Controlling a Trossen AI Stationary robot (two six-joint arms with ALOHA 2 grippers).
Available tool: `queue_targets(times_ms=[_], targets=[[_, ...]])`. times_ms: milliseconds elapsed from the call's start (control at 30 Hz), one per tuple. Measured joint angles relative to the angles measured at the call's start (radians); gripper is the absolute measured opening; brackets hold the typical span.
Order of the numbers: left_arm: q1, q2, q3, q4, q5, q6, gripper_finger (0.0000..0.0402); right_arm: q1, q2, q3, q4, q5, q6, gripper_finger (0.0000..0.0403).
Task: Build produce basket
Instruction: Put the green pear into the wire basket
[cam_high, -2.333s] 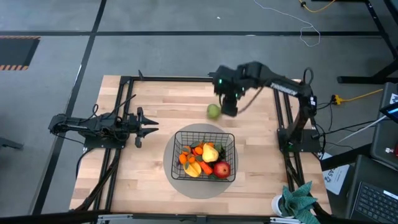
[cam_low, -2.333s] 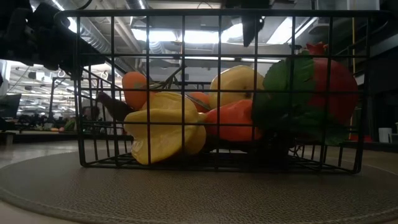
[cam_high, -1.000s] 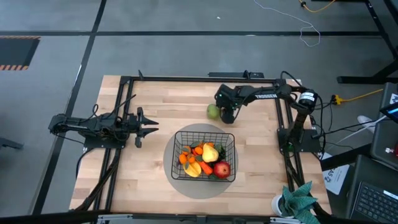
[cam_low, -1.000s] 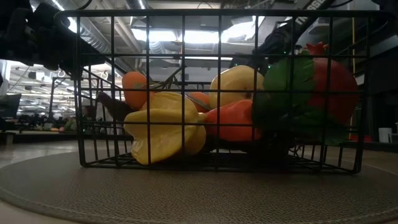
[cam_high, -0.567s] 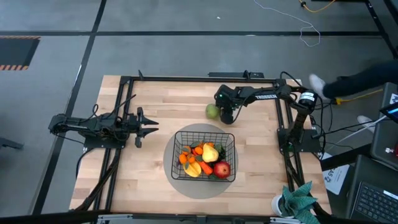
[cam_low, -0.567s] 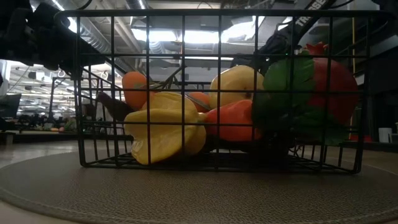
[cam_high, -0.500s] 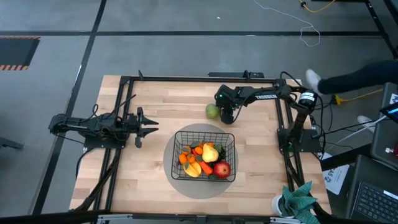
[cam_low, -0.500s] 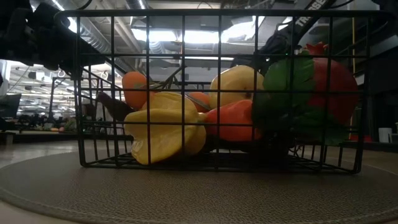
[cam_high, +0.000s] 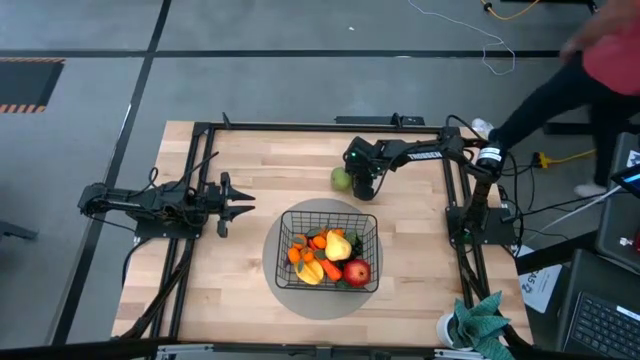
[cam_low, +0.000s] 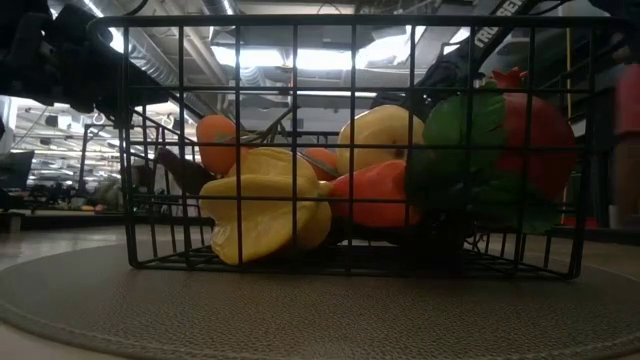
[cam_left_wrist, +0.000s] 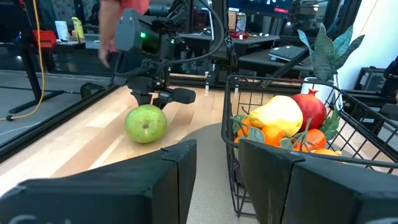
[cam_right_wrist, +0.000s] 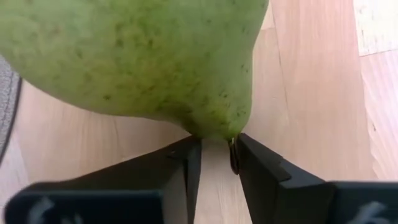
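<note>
The right gripper (cam_high: 360, 186) sits low on the table, just beside the green pear (cam_high: 343, 179), with the pear's narrow stem end between its two fingers (cam_right_wrist: 186, 165). The fingers look close to the stem tip, but whether they actually clamp it cannot be told; they stand a little apart with the tip in the gap.

What could go wrong: the hold, if any, is only on the thin end of a round, smooth fruit. On lifting, the pear may slip out or roll away across the wood, off from the gripper and farther from the basket (cam_high: 372, 225). A grip this far off centre could also let the heavy end swing and drop short of the basket.

The pear is pale green, speckled, lying on its side on the bare wood, near the basket's far edge but outside it.

The basket, on its round mat (cam_high: 290, 297), already holds a pomegranate (cam_high: 356, 271) and yellow and orange pieces.

The left gripper (cam_high: 240, 204) waits well away from the pear, its fingers apart, holding nothing
</note>
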Motion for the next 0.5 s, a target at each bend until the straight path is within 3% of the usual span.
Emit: queue_targets(times_ms=[267, 500], targets=[[0.0, 0.0, 0.0, 0.0, 0.0, 0.0, 0.011, 0.0, 0.003, 0.0, 0.009, 0.007, 0.003, 0.0009], [0.0, 0.0, 0.0, 0.0, 0.0, 0.0, 0.011, 0.021, -0.008, 0.004, -0.011, 0.105, 0.068, 0.0002]])
